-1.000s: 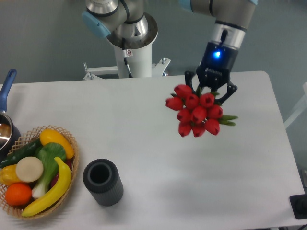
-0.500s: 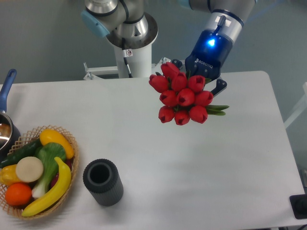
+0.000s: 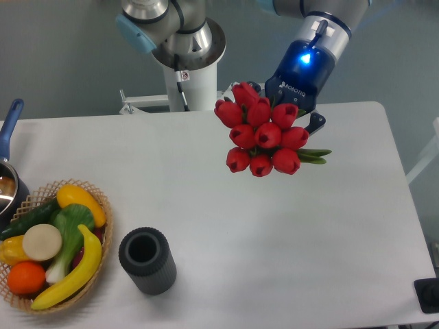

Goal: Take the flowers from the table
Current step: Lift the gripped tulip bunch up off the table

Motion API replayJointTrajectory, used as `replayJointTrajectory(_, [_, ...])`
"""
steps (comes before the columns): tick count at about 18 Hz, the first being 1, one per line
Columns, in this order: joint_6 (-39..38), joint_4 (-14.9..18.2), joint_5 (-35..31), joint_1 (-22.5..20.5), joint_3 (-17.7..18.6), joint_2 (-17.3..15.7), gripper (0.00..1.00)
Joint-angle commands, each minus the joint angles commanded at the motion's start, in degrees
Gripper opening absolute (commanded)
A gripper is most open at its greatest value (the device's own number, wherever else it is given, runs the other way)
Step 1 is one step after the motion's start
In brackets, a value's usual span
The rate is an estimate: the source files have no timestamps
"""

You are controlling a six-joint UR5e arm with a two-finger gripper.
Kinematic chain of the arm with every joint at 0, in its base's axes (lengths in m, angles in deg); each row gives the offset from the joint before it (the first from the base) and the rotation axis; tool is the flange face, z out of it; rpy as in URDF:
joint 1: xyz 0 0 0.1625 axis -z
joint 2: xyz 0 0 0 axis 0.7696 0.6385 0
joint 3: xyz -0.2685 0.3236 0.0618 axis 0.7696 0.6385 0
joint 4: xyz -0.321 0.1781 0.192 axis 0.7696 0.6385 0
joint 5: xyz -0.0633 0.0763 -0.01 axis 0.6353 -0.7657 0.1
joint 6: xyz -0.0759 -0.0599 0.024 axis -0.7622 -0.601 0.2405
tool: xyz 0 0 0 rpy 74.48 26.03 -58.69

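1. Gripper (image 3: 285, 118): closed around the flowers' stems; its fingers are mostly hidden behind the buds.
2. Flowers (image 3: 263, 138): red tulips, hanging in the gripper, clear of the table (image 3: 274, 226), over its far right part.
3. Basket (image 3: 103, 212): sitting at the table's left edge, holding fruit and vegetables.
4. Dark cylinder (image 3: 147, 260): standing beside the basket.
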Motion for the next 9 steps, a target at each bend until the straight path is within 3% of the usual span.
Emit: replayJointTrajectory(9, [-0.44,0.0,0.09,-0.18,0.09,-0.27,0.32])
